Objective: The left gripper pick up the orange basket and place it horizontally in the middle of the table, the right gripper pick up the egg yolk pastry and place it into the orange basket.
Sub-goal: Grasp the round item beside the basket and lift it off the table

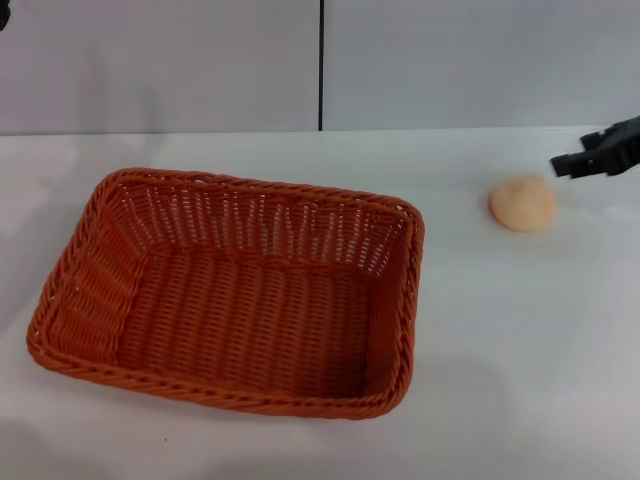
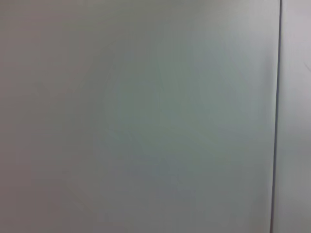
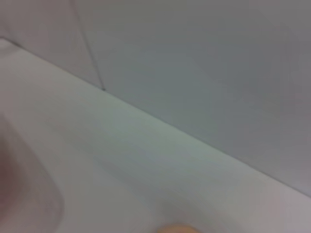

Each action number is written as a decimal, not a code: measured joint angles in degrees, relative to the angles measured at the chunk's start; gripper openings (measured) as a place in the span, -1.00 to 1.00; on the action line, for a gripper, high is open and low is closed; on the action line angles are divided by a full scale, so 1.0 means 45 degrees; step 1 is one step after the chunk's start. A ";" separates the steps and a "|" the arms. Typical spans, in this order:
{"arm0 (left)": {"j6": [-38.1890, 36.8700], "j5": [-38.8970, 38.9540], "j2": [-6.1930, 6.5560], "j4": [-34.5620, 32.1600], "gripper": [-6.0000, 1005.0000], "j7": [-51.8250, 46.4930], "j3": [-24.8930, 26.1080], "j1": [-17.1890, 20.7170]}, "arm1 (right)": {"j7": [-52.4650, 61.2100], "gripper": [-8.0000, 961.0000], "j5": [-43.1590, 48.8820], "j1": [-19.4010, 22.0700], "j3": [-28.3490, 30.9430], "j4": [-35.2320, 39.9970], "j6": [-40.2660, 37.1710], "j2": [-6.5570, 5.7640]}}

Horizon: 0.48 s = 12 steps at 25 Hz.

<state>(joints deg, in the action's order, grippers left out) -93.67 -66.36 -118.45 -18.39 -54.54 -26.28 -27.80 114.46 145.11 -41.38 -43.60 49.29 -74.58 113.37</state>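
The orange basket (image 1: pixel 230 290) lies flat on the white table (image 1: pixel 500 340), left of centre, its long side running across my view, and it is empty. The egg yolk pastry (image 1: pixel 522 203) sits on the table to the right, well apart from the basket. My right gripper (image 1: pixel 572 163) hovers just beyond and to the right of the pastry, close to it but not on it. In the right wrist view only a sliver of the pastry (image 3: pixel 177 228) shows at the lower edge. Only a dark sliver of my left arm (image 1: pixel 3 12) shows in the top left corner; its gripper is out of view.
A grey wall with a vertical seam (image 1: pixel 321 65) stands behind the table's far edge. The left wrist view shows only that wall and its seam (image 2: pixel 277 116). Bare tabletop lies between the basket and the pastry.
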 joint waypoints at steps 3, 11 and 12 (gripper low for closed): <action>-0.0074 -0.0049 0.0000 0.0178 0.14 -0.0007 -0.0013 0.0028 | -0.0025 0.22 -0.0034 0.0020 -0.0341 0.0000 0.0330 0.0258; -0.0060 -0.0018 0.0040 0.0428 0.13 -0.0076 -0.0157 0.0270 | -0.0026 0.22 -0.0078 -0.0134 -0.0752 -0.0476 0.0767 0.0635; -0.0060 -0.0018 0.0040 0.0428 0.13 -0.0076 -0.0157 0.0270 | -0.0026 0.22 -0.0078 -0.0134 -0.0752 -0.0476 0.0767 0.0635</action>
<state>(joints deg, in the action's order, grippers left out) -93.93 -66.44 -118.27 -16.46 -54.89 -26.98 -26.58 114.35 144.75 -41.99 -46.99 47.15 -71.13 116.22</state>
